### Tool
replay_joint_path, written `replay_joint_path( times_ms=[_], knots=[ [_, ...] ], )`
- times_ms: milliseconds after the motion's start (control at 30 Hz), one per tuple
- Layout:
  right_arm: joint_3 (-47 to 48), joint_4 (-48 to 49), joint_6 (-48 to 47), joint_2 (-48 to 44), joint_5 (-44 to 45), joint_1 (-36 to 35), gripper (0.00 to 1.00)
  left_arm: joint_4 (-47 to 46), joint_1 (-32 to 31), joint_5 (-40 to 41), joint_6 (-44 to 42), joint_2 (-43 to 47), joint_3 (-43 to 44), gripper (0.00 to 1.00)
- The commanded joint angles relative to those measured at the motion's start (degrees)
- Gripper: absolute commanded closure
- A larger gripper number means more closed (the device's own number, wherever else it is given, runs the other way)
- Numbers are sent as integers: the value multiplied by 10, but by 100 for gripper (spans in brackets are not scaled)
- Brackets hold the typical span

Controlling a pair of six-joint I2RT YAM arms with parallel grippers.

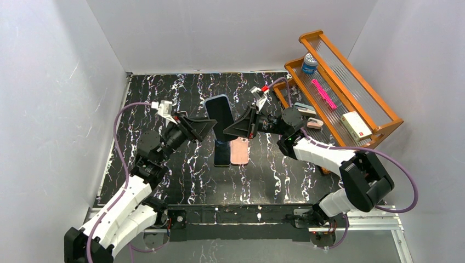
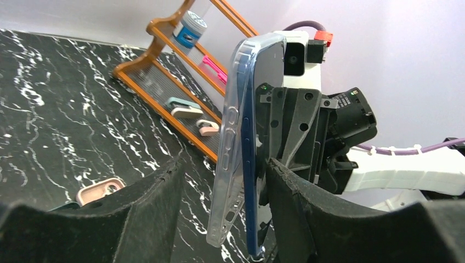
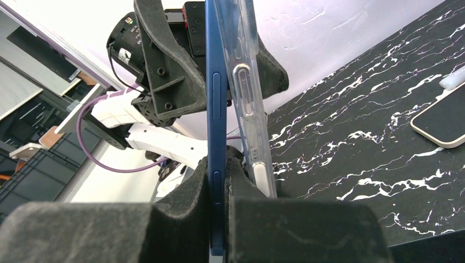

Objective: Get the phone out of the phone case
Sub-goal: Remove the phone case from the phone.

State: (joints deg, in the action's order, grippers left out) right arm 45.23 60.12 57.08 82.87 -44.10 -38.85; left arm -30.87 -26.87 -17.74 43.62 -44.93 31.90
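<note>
A blue phone (image 1: 219, 112) is held upright on its edge above the table between both grippers. In the right wrist view my right gripper (image 3: 218, 170) is shut on the blue phone (image 3: 215, 98). The clear case (image 3: 247, 93) stands off the phone's far side, outside my fingers. In the left wrist view the clear case (image 2: 233, 137) is peeled away from the phone (image 2: 249, 164) at its lower end and still meets it at the top. My left gripper (image 2: 225, 170) is open, its fingers on either side of phone and case, the left finger apart from the case.
A dark phone (image 1: 222, 153) and a pink-cased phone (image 1: 239, 150) lie flat on the black marble table under the held phone. A wooden rack (image 1: 378, 129) at the right holds a white-lidded blue jar (image 1: 310, 63), a pink marker (image 1: 323, 93) and a white box (image 1: 355, 125).
</note>
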Motion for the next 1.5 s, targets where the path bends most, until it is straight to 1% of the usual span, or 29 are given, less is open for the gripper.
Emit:
replay_joint_path(
  times_ms=[0, 133, 267, 400, 767, 1000, 1267, 1367, 1433, 1467],
  knots=[
    [30, 41, -21, -31, -7, 3, 99, 40, 6, 42, -62, 36, 16, 46],
    [35, 36, -29, -36, -11, 3, 99, 61, 7, 38, -92, 38, 17, 46],
    [39, 27, -37, -40, -13, 3, 99, 68, 7, 35, -110, 42, 11, 50],
    [41, 24, -40, -41, -13, 3, 99, 68, 8, 31, -116, 50, 3, 53],
    [45, 24, -42, -43, -15, 2, 99, 84, 8, 34, -125, 65, -5, 55],
    [47, 27, -38, -42, -20, 3, 99, 42, 8, -4, -102, 37, -6, 56],
    [48, 38, -26, -32, -31, 3, 99, -59, 8, -74, -40, -23, 1, 57],
    [49, 44, -19, -27, -35, 3, 99, -79, 8, -79, -30, -40, 8, 62],
    [47, 45, -18, -26, -36, 3, 99, -81, 8, -80, -34, -45, 14, 70],
    [46, 45, -18, -26, -36, 3, 99, -79, 8, -78, -39, -47, 18, 77]
  ],
)
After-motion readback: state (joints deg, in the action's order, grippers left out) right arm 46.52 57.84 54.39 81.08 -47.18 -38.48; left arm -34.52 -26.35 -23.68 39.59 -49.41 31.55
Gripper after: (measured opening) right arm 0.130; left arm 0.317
